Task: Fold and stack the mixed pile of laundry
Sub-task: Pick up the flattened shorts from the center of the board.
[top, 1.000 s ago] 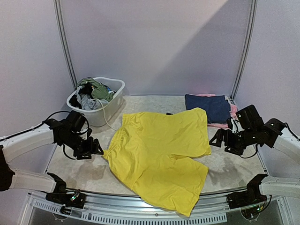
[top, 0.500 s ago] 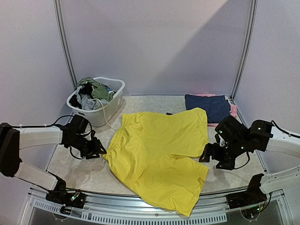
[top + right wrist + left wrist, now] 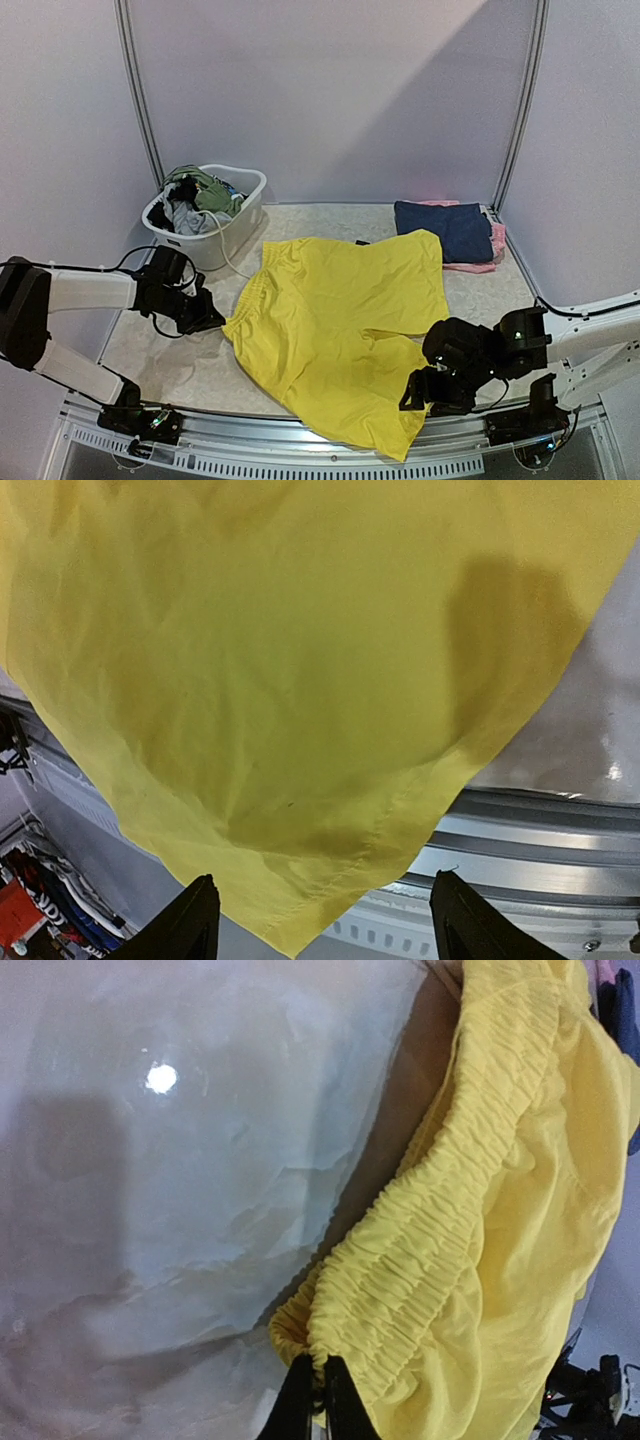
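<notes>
**Surface and room.** The surface (image 3: 490,310) is pale and marbled, and glossy enough to show a lamp reflection in the left wrist view. Plain lilac walls (image 3: 330,100) enclose it, with a slim metal upright (image 3: 140,110) at each rear corner. A ribbed aluminium rail (image 3: 200,462) runs along the near edge.

A white tub (image 3: 235,225) stands at the left rear. It holds the laundry pile (image 3: 195,195) of green, grey and black pieces. At the right rear a folded navy garment (image 3: 443,228) lies on a pink garment (image 3: 480,265).

**Task item.** The yellow shorts (image 3: 340,320) lie spread flat across the middle of the surface. The elastic waistband is toward the left and the legs point right and toward the near edge. The near leg's hem hangs past the surface edge, over the rail.

**Left arm.** The left arm (image 3: 90,290) reaches in low from the left, with its forearm nearly level. The left end effector (image 3: 212,320) sits at the near corner of the waistband. In the wrist view its fingers (image 3: 300,1405) are pressed together and clamped on the gathered elastic of that corner.

**Right arm.** The right arm (image 3: 590,335) comes in from the right, bent low toward the near edge. The right end effector (image 3: 415,390) is over the near leg of the shorts. In the wrist view its fingers (image 3: 195,925) stand well apart. The hem corner lies between them, and no cloth is pinched.
</notes>
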Robot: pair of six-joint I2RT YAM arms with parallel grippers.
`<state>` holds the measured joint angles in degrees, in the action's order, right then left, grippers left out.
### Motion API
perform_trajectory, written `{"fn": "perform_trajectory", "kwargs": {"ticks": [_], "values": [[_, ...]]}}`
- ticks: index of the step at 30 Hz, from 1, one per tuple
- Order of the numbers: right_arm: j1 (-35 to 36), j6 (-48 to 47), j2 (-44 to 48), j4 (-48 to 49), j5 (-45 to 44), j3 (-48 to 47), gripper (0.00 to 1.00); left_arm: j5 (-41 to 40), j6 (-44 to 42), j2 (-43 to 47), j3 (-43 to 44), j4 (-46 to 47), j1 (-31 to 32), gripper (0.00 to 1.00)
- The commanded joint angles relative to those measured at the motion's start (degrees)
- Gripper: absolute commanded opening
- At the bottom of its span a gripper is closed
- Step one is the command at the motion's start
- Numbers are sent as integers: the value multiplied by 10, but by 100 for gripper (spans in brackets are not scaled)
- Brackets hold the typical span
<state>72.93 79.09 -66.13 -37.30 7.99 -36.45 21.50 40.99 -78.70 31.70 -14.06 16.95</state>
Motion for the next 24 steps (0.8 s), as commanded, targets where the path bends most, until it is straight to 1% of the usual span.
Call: {"fn": "perform_trajectory", "kwargs": {"ticks": [1, 5, 9, 11, 14, 17, 21, 24], "values": [[53, 59, -26, 92, 9, 18, 72, -12, 4, 18, -12, 11, -5, 0], [98, 90, -39, 122, 0, 32, 68, -19, 2, 20, -14, 5, -4, 0], [143, 122, -46, 172, -12, 45, 69, -20, 3, 18, -15, 2, -5, 0], [162, 131, -57, 179, -13, 45, 69, -20, 2, 17, -12, -1, -5, 0], [185, 146, -75, 190, -18, 44, 70, -20, -3, 17, -10, -6, -5, 0], [193, 151, -95, 206, -30, 41, 68, -21, -4, 18, -11, -8, -4, 0], [193, 152, -113, 196, -52, 30, 60, -21, -4, 21, -13, -12, -5, 0], [194, 159, -106, 174, -76, 28, 51, -22, -6, 26, -13, -17, -5, 0]]}}
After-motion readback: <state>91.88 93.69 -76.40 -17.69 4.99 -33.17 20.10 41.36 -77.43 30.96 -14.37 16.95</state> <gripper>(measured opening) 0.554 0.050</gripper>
